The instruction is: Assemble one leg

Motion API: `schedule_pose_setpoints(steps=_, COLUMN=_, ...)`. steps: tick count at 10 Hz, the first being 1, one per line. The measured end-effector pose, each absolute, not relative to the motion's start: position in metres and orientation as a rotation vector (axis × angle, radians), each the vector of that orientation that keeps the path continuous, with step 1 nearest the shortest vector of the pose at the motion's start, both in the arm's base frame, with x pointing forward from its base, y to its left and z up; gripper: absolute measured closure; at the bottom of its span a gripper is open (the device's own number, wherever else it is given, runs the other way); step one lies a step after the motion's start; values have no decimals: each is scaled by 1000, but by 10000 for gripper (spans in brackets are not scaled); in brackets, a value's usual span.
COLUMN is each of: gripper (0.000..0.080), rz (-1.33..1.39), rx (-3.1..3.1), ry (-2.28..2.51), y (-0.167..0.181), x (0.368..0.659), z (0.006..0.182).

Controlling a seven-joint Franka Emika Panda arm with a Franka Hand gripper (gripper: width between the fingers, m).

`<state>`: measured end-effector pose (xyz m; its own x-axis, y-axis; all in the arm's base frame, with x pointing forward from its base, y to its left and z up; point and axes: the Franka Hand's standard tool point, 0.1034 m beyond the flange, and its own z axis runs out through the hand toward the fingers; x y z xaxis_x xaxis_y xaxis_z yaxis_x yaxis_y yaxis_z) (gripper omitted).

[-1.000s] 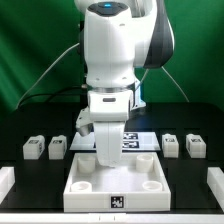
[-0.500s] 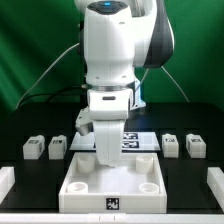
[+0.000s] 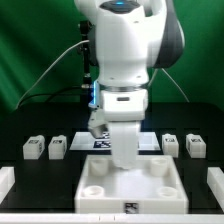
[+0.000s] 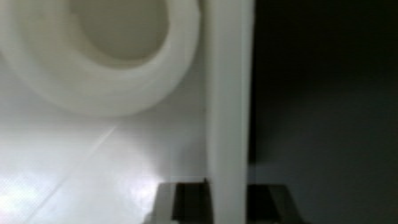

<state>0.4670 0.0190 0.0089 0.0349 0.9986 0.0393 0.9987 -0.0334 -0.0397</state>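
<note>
Drags the white body [image 3: 100, 200] toward the exterior view's right and nearer the camera than half a second ago, with the arm [image 3: 125, 60] swung over along with it. Reads as a repositioning step rather than leg work, probably to bring a corner socket within easier reach.

Keeps the gripper [image 4: 228, 205] narrow, seemingly pinched on one raised wall of the body. In the wrist view, catches that wall between two dark pads, right beside a round socket [image 4: 107, 40]. Hides the fingers behind the wrist in the exterior view.

Leaves all four legs where they stood, apart from the body and untouched: outer left leg [image 3: 33, 148] and inner left leg [image 3: 57, 147] on the exterior view's left, inner right leg [image 3: 170, 145] and outer right leg [image 3: 195, 147] on its right. Still calls for letting go of the body before fetching any of them.

Works over a matte black worktop [image 3: 30, 190], with the marker board [image 3: 97, 143] flat behind the body and half hidden by the arm. Backs onto a green curtain [image 3: 30, 50], with cables [image 3: 55, 65] looping down behind.
</note>
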Motion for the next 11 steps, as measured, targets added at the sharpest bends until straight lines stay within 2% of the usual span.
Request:
schedule_pose_setpoints(steps=3, gripper=738, rz=-66, rx=-2255, ry=-2097, y=62, x=496, z=8)
schedule_pose_setpoints(steps=10, gripper=739, rz=-66, rx=-2200, ry=-2150, y=64, x=496, z=6)
schedule_pose_setpoints(steps=11, gripper=562, rz=-65, rx=-2201, ry=-2149, y=63, x=496, z=6)
